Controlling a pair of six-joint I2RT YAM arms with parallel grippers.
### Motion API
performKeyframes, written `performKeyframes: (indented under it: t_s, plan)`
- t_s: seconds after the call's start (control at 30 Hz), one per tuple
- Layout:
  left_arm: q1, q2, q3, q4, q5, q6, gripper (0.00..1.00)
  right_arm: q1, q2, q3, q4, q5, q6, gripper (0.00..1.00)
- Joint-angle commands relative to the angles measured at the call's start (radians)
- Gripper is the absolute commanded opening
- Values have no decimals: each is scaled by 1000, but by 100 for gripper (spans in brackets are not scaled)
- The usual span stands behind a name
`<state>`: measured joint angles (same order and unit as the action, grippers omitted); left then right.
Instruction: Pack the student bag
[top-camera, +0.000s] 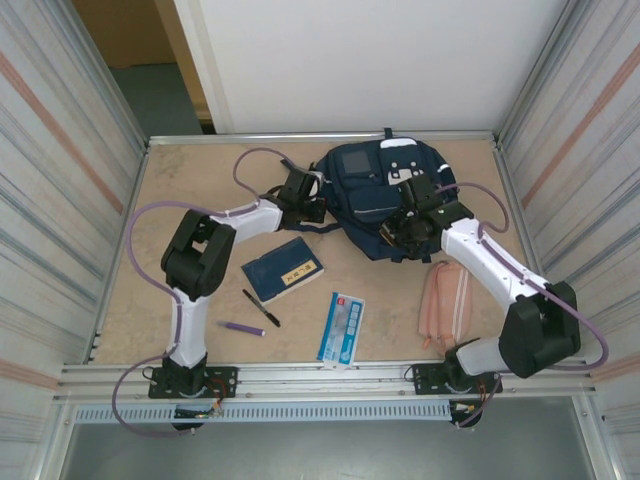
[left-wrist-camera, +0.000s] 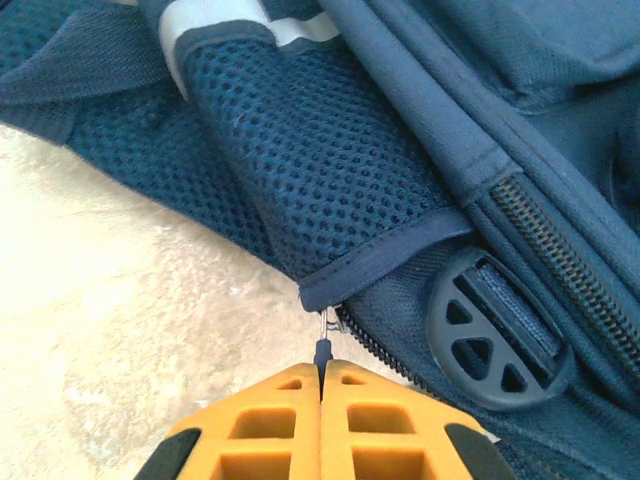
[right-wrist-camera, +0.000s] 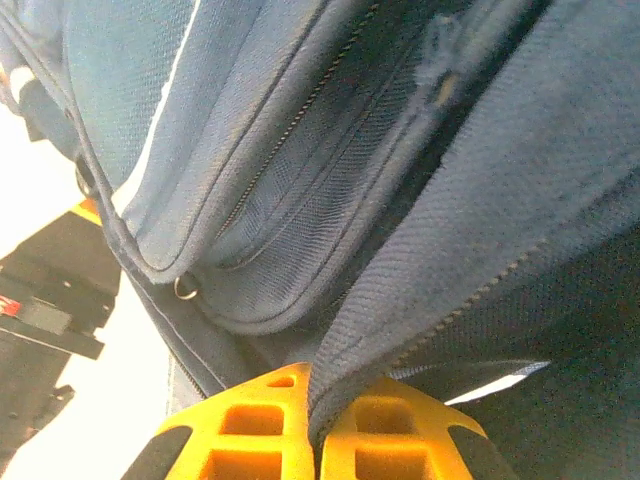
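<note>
The navy-blue student bag (top-camera: 375, 195) lies at the back middle of the table, with its grey square panel and white patch facing up. My left gripper (top-camera: 308, 208) is at the bag's left edge. In the left wrist view its orange fingers (left-wrist-camera: 275, 415) are shut on a small dark zipper pull (left-wrist-camera: 323, 352) under a mesh pocket (left-wrist-camera: 310, 150). My right gripper (top-camera: 408, 228) is at the bag's right front. In the right wrist view its orange fingers (right-wrist-camera: 245, 425) are shut on a fold of the bag's navy fabric (right-wrist-camera: 450, 250) beside a zipper line.
A dark blue notebook (top-camera: 282, 270), a black pen (top-camera: 260, 307), a purple pen (top-camera: 243, 328) and a blue-and-white flat pack (top-camera: 342, 328) lie in front of the bag. A pink pencil case (top-camera: 445, 303) lies at the right under the right arm. Striped curtains at the sides and a white panel at the back enclose the table.
</note>
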<state>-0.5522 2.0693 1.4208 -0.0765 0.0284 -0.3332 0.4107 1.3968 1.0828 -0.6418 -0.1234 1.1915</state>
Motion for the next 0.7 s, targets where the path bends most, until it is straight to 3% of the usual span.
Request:
performKeyframes:
  t_s: [0.0, 0.1, 0.13, 0.23, 0.4, 0.43, 0.53, 0.67]
  plan:
    - [75, 20, 44, -83, -106, -93, 0, 37, 17, 32, 16, -54, -85, 0]
    - [119, 7, -3, -38, -23, -144, 0, 57, 29, 35, 39, -34, -97, 0]
    - [128, -10, -26, -21, 14, -157, 3, 61, 38, 35, 48, -24, -103, 0]
    - [134, -87, -104, 25, 87, -171, 27, 69, 81, -1, 137, -1, -156, 0]
    - [135, -216, -221, 21, 141, -168, 37, 89, 146, -81, 289, -62, -173, 0]
    - [135, -244, -240, -3, 146, -164, 37, 109, 148, -88, 298, -54, -171, 2]
    - [135, -319, -306, -28, 171, -190, 37, 163, 144, -79, 281, -20, -200, 22]
    - [105, -379, -352, -31, 265, -195, 38, 181, 104, -39, 141, 69, -252, 36]
